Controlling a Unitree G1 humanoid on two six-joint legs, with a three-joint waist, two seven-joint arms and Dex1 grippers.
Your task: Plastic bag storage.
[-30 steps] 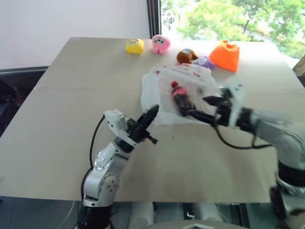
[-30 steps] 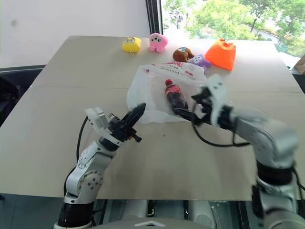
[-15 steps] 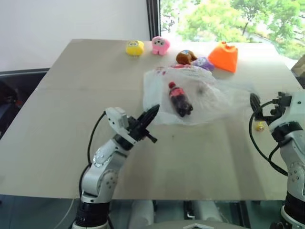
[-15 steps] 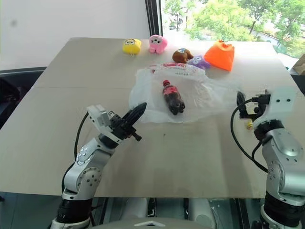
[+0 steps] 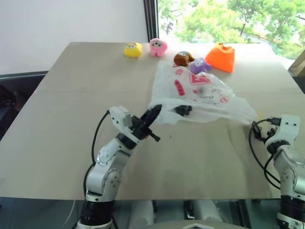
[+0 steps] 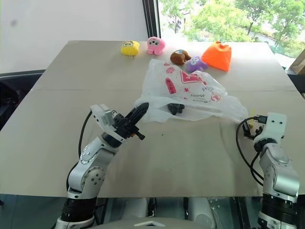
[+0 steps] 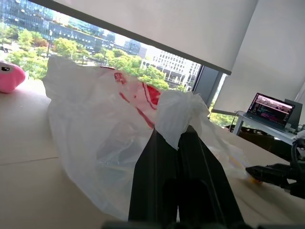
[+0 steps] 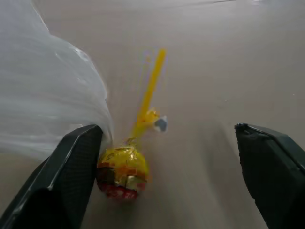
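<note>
Plastic bag [image 6: 188, 93]: white, red print, on beige table [image 6: 71, 109], mid-right. Long axis runs from near-left corner toward far-right edge; near-left corner bunched and pinched in left gripper [image 6: 141, 109], jaws closed on it. Right gripper [image 8: 167, 157]: jaws wide, empty, at bag's right end, straddling a yellow lollipop [image 8: 125, 169]. Plush toys [image 6: 155, 45] beyond bag, by window [image 6: 214, 19].

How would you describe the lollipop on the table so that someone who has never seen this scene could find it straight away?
Start at the big white plastic bag in the middle of the table, then follow its thin edge towards the open right gripper. There, on bare table between the fingers, lies the lollipop. Unlike the soft toys at the far edge, it is small, foil-wrapped and on a yellow stick.
</note>
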